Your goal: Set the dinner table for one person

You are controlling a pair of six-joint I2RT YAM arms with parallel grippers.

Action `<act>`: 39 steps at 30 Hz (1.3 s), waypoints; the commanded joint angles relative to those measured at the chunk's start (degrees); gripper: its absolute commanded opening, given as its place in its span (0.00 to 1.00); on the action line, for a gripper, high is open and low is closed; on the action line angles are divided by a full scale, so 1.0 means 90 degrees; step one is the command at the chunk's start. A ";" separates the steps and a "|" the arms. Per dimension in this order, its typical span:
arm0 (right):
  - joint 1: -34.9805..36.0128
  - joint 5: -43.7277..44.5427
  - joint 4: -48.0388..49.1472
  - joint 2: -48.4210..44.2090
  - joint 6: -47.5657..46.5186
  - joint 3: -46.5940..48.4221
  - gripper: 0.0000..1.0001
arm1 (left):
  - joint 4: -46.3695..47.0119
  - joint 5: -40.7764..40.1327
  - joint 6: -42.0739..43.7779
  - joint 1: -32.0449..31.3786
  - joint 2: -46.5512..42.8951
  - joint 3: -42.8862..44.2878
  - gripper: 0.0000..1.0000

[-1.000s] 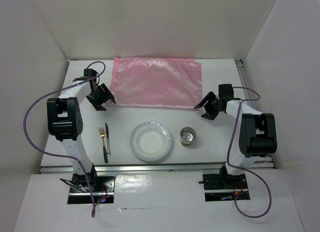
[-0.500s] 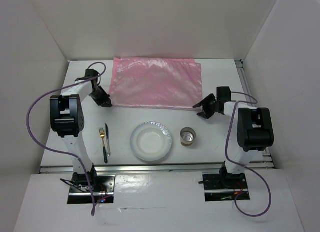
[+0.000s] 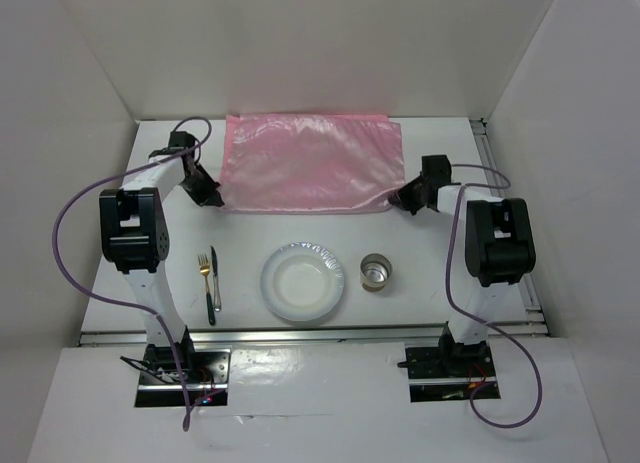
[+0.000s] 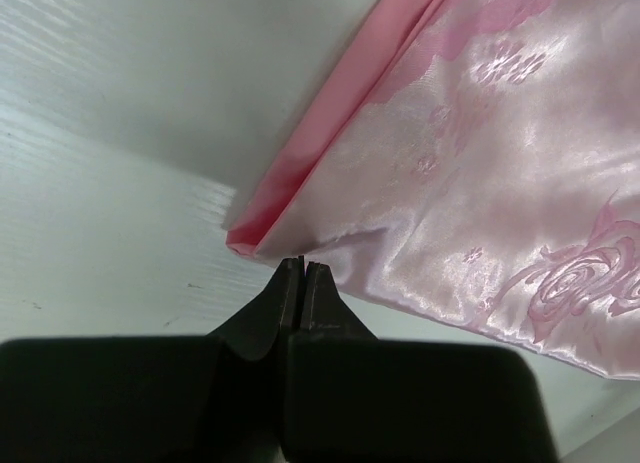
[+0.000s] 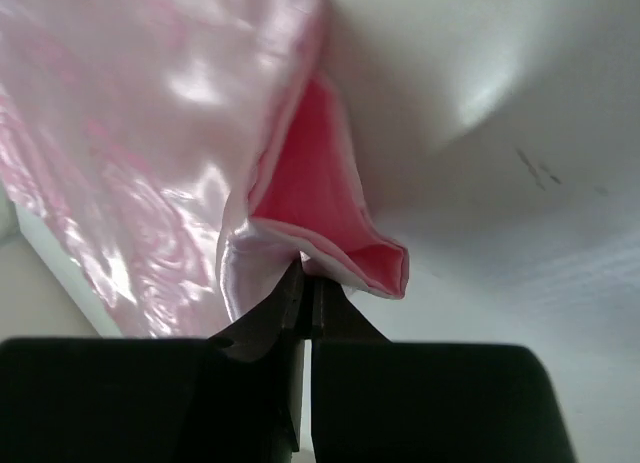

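Both arms swung in to pink mat at far end of white bench — left hand, right hand pinched shut on near corners. Satin light, limp, slippery — corner hems best hold, likely bunching if dragged

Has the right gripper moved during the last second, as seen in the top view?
Yes. The right gripper went away from the metal can, farther back and leftward, and now pinches the near right corner of the pink mat.
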 commanded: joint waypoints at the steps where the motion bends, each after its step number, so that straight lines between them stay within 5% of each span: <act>1: 0.0052 0.0566 -0.0073 -0.0182 -0.0352 0.0627 0.00 | -0.0049 0.0010 -0.0041 -0.0032 -0.0048 0.0316 0.00; 8: 0.0110 0.0392 -0.0152 -0.0056 -0.0597 0.0737 0.00 | -0.0536 -0.0292 0.0106 -0.0101 -0.0194 0.0726 0.03; 11: 0.0168 0.0226 0.0044 -0.0124 -0.0450 0.0413 0.00 | -0.0450 -0.0292 -0.0118 -0.0169 -0.0389 0.0230 0.40; 13: 0.0169 0.0225 0.0044 -0.0124 -0.0450 0.0355 0.00 | -0.0235 -0.0292 -0.0323 -0.0169 -0.0545 -0.0239 0.42; 17: 0.0169 0.0225 0.0044 -0.0183 -0.0450 0.0286 0.00 | -0.0117 -0.0361 -0.0441 -0.0169 -0.0741 -0.0591 0.61; 39: 0.0169 0.0157 0.0044 -0.0242 -0.0567 0.0286 0.00 | -0.0146 -0.0604 -0.0568 -0.0111 0.0001 0.0014 0.61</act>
